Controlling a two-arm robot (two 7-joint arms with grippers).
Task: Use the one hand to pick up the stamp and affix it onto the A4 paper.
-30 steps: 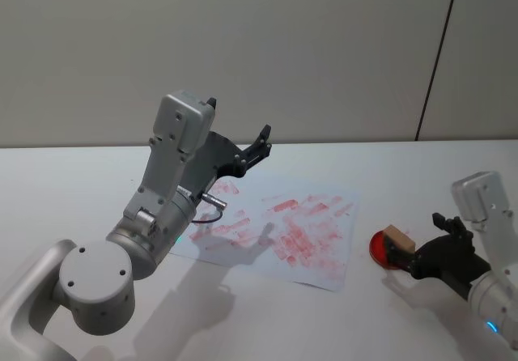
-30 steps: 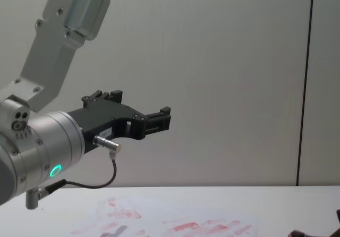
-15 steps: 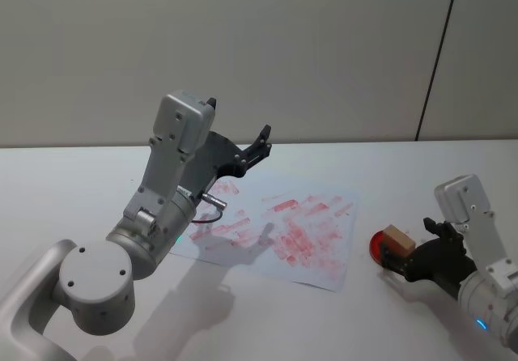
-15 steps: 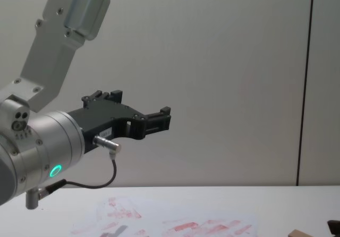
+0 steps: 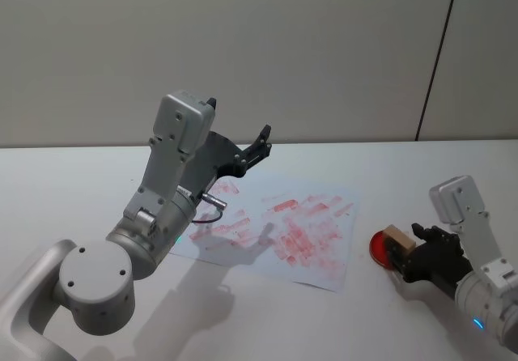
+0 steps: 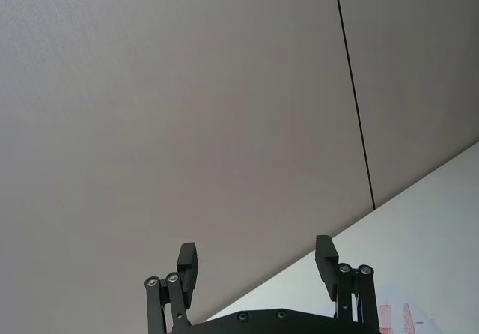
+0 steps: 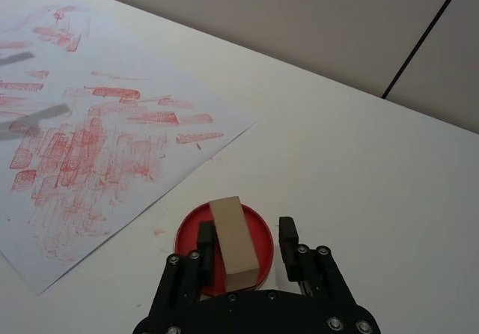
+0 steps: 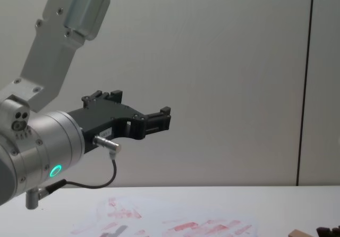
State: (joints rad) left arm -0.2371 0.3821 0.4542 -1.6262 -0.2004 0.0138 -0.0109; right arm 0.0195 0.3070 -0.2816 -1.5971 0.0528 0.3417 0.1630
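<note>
Head view: high behind both pincers, looking down. Chest view: low, close behind the left pincer (image 8: 137, 104), facing the wall (image 8: 239, 88) — as the left wrist view does. Right wrist view: along the right pincer (image 7: 247, 229), close over the stamp (image 7: 232, 237); the A4 paper (image 7: 97, 139) beyond it also lies in the head view.

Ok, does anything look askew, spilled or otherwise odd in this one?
Minor things only. The stamp, on the red ink pad, sits off-centre in the half-open, closing right tool, close to one finger. A small red fleck marks the table beside the pad. The left tool is raised above the A4 paper, open.
</note>
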